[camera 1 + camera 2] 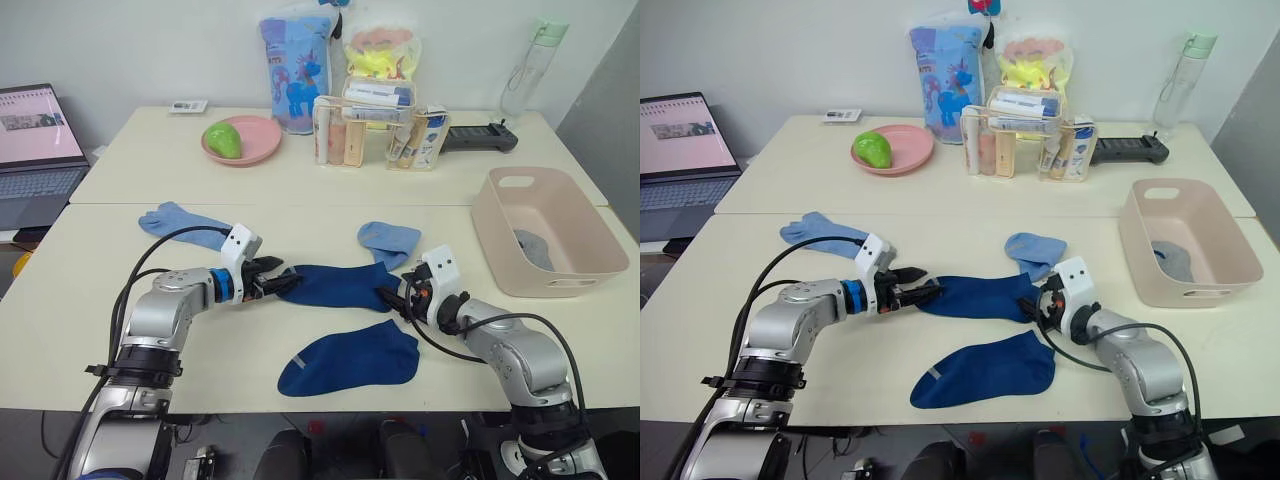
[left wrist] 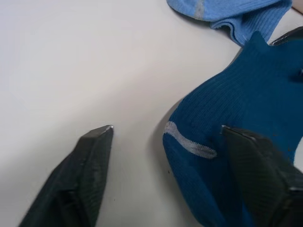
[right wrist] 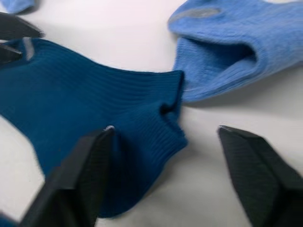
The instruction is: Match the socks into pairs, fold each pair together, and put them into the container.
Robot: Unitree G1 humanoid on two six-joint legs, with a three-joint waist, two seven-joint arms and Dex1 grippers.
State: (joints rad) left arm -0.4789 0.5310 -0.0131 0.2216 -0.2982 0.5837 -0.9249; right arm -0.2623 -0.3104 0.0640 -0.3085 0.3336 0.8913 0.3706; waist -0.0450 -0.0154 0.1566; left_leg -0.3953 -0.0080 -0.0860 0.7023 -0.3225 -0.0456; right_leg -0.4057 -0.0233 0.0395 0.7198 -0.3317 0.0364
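Nearest camera: dark navy fabric ankle sock, flat on tabletop, untouched. Second navy sock just beyond, stretched between both grippers. Left gripper: jaws apart, straddling toe end. Right gripper: jaws apart, straddling cuff end. Light blue socks: one touching navy cuff, other well apart at left. Pale pink-beige rectangular plastic tub at right, grey sock inside. Advice: close both jaws on navy fabric only, avoid blue neighbour; lift evenly, lay squarely over near navy sock.
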